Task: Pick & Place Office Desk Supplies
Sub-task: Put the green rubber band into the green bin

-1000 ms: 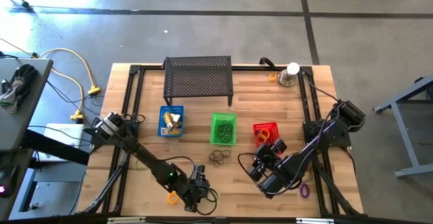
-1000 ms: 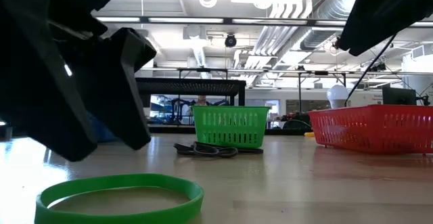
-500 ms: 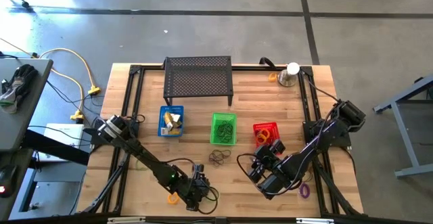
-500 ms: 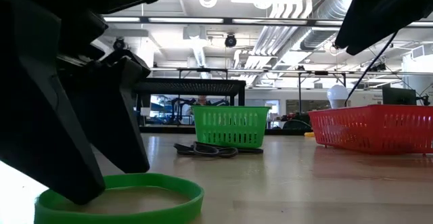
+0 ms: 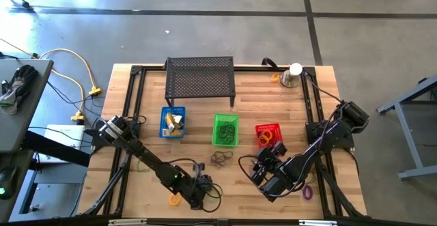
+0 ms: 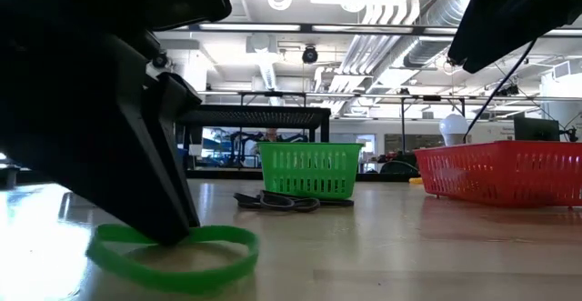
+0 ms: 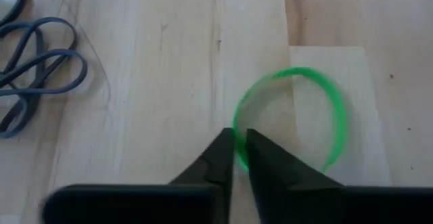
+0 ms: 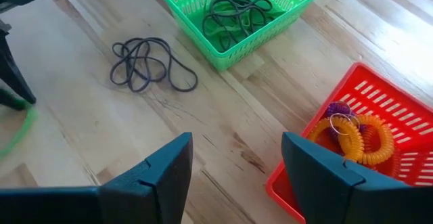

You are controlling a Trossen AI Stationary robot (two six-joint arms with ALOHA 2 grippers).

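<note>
The left pincer is pressed down on the desk near its front edge, clamped on the rim of the green band, because so thin a loop must be pinched where it lies flat. The right pincer waits with fingers apart beside the red basket, clear of the dark loops lying before the green basket.

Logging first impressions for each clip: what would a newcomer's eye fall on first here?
The left gripper stands at the table's near edge, fingers pinched on the rim of a green loop lying on the wood. Beyond it, three baskets sit in a row: blue, green, red. The right gripper hangs open near the red one.
</note>
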